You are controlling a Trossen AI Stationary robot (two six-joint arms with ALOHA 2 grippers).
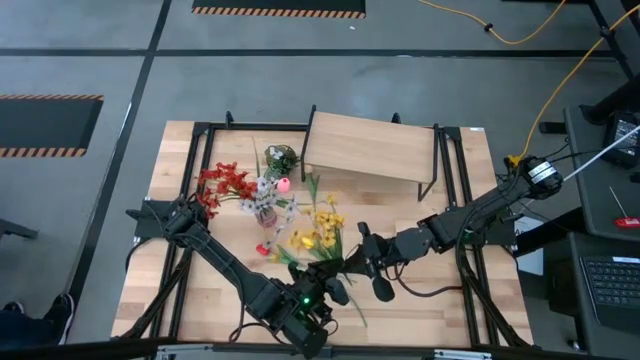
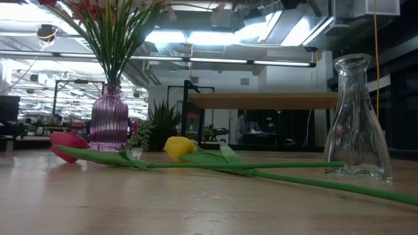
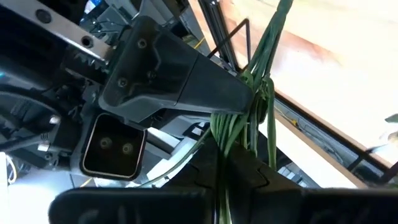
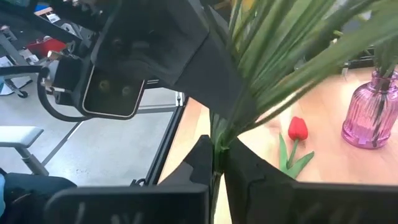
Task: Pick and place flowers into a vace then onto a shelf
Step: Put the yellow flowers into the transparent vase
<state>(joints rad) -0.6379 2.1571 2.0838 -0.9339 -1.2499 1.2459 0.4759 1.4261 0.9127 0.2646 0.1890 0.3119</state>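
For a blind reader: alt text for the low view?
A yellow tulip and a red tulip lie on the wooden table, green stems stretching right. Behind stand a pink ribbed vase holding stems and an empty clear glass vase.

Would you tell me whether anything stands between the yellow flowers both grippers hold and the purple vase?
Nothing upright. Left gripper and right gripper hold the yellow flowers; toward the purple vase only a red tulip and a yellow tulip lie flat on the table. Its mouth already holds red flowers.
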